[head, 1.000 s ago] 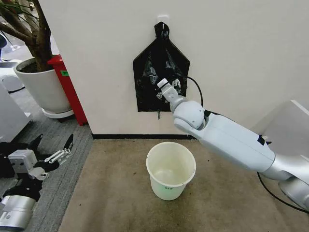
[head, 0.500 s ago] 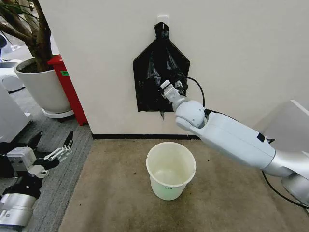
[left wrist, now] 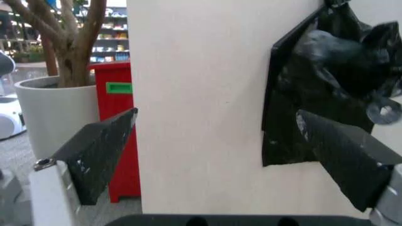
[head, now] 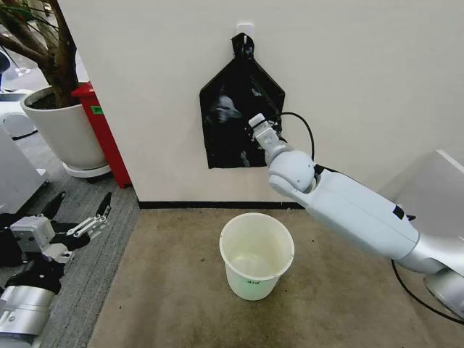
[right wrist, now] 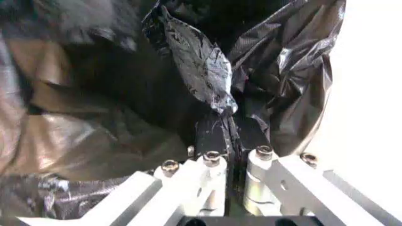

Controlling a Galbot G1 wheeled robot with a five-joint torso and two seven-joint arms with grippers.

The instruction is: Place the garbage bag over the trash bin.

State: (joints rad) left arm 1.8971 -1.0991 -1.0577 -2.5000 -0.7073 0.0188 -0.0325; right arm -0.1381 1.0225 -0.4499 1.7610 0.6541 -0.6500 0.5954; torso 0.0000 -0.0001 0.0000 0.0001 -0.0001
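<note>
The white trash bin (head: 250,283) stands open and upright on the carpet, below a flat black bag bundle (head: 230,109) knotted to a wall hook. My right gripper (head: 261,130) is pressed against the bundle's right half. In the right wrist view this gripper (right wrist: 229,136) is shut on a thin crinkled fold of glossy black plastic (right wrist: 202,66), the garbage bag, standing out from the bundle's face. My left gripper (head: 78,216) hangs low at the far left, open and holding nothing. In the left wrist view, the left gripper (left wrist: 217,141) faces the wall and the bundle (left wrist: 314,94).
A large white plant pot (head: 65,134) with a tree and a red box (head: 105,134) stand left of the wall. A grey slanted panel (head: 435,192) sits at the right. A black cable (head: 301,138) loops beside my right wrist. Brown carpet (head: 174,290) surrounds the bin.
My right gripper has slid up and to the right across the bundle. The black strip that hung below the bundle's lower edge no longer shows. The left gripper has drifted slightly higher.
</note>
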